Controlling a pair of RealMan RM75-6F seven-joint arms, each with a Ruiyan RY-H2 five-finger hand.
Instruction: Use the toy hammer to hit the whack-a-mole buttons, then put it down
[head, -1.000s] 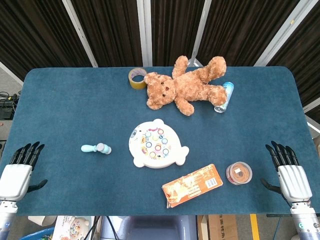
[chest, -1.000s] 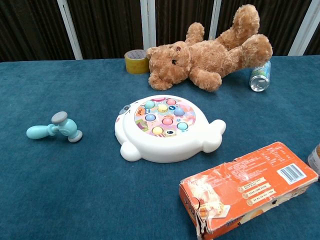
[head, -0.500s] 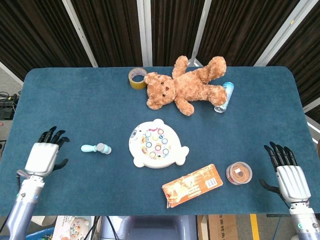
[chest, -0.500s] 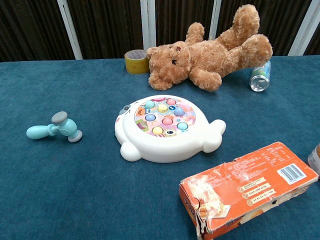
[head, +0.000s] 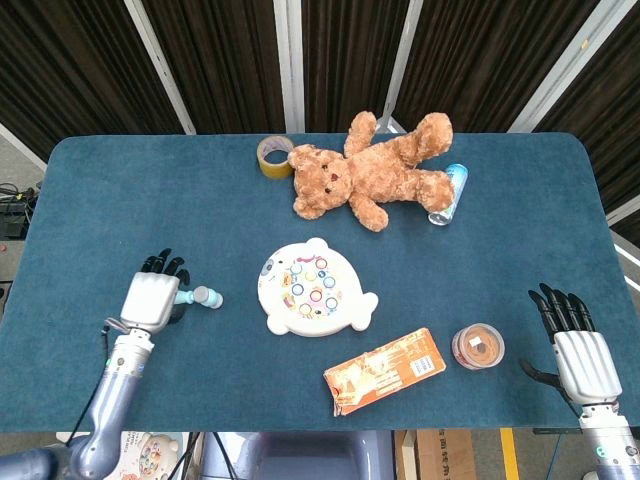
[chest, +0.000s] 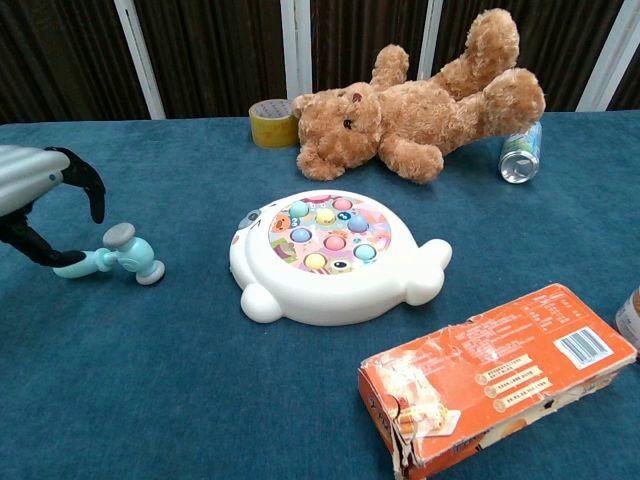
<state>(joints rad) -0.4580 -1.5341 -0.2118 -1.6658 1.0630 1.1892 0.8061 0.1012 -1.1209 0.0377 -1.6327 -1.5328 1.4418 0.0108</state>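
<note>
The light blue toy hammer (head: 199, 297) (chest: 112, 256) lies on the blue table left of the white whack-a-mole toy (head: 312, 289) (chest: 330, 254), grey head toward the toy. My left hand (head: 152, 297) (chest: 40, 195) hovers over the hammer's handle end with fingers spread, holding nothing; its thumb reaches down near the handle tip. My right hand (head: 579, 351) hovers open above the table's right front edge, far from both toys.
A brown teddy bear (head: 372, 172) lies at the back with a tape roll (head: 274, 156) on its left and a can (head: 450, 193) on its right. An orange box (head: 385, 369) and a small round tin (head: 478, 346) sit near the front right.
My left hand has travelled from the front left edge rightward and forward until it is above the hammer's handle. The right hand and all objects have stayed put.
</note>
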